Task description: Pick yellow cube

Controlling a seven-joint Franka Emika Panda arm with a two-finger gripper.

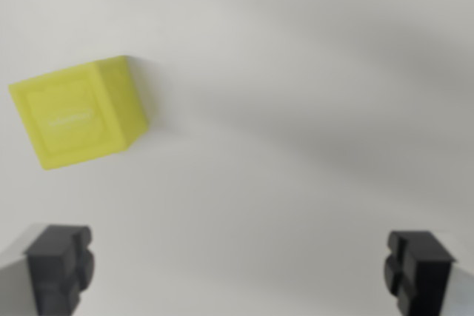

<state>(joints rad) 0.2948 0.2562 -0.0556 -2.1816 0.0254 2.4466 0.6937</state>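
Note:
A yellow cube rests on the white surface at the wrist view's left, turned at a slight angle, with a square recess on its near face. My gripper is open, its two black fingertips showing at the bottom corners. The cube lies beyond the fingertips and mostly above the left one, outside the gap between them. Nothing is held. The picture is slightly blurred.
The white surface fills the view, with soft grey shadows across the upper right.

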